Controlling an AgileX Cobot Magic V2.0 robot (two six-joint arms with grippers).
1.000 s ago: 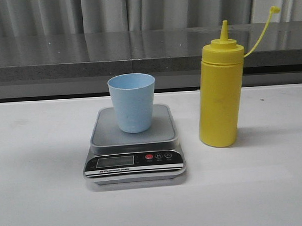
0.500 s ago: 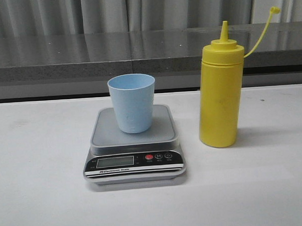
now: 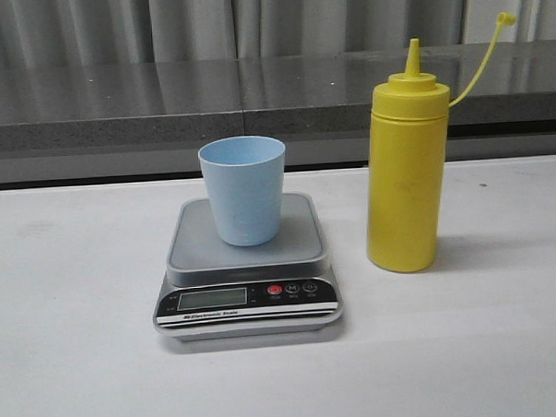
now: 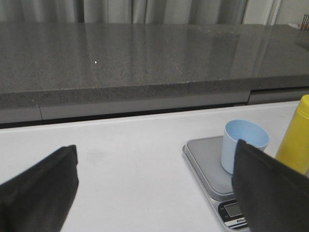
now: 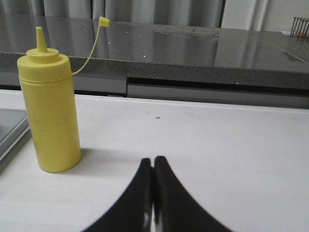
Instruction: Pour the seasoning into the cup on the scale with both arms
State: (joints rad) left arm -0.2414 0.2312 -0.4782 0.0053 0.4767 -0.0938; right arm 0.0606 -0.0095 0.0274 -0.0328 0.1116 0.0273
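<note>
The pale blue cup [image 3: 243,190] stands upright on the grey platform of the scale [image 3: 246,265], mid-table. The yellow seasoning bottle [image 3: 404,171] stands upright to the right of the scale, its cap hanging off on its strap. No gripper shows in the front view. In the left wrist view my left gripper [image 4: 154,181] is open wide and empty, high over the table to the left of the scale [image 4: 207,162] and cup [image 4: 241,150]. In the right wrist view my right gripper [image 5: 153,166] is shut and empty, to the right of the bottle [image 5: 49,113] and apart from it.
A dark grey stone counter [image 3: 255,103] runs along the back of the white table [image 3: 82,365], with curtains behind it. The bottle's edge [image 4: 295,140] shows in the left wrist view beyond the cup.
</note>
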